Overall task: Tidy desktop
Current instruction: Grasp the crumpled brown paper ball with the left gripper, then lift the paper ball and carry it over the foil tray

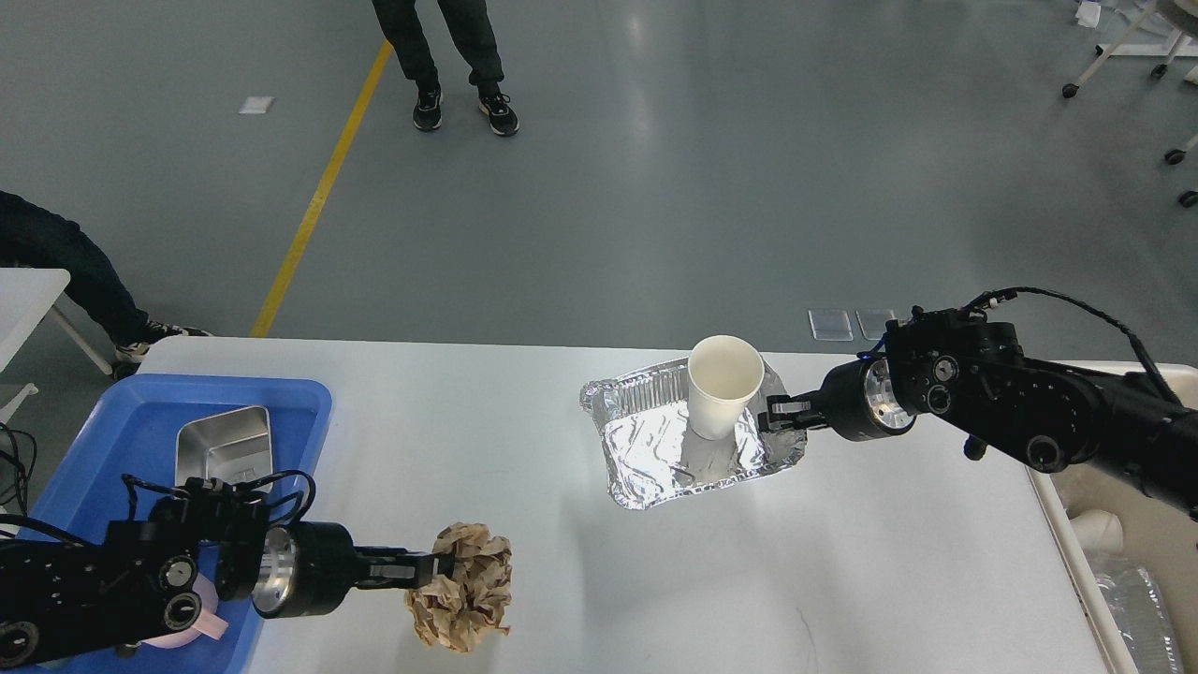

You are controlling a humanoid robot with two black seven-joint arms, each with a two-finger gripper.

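The desktop [524, 468] is a large white-grey tabletop. My left gripper [438, 567] is shut on a crumpled ball of brown paper [466, 587] and holds it low over the desktop's front left. A crinkled foil tray [655, 440] sits at the middle right with a white paper cup [723, 386] standing upright in it. My right gripper [775, 416] is shut on the foil tray's right rim, just right of the cup.
A blue plastic tray [122, 449] at the left edge holds a steel dish [225, 449]. A cream-coloured bin [1114, 524] stands off the desktop's right edge. People's legs [454, 56] show on the floor beyond.
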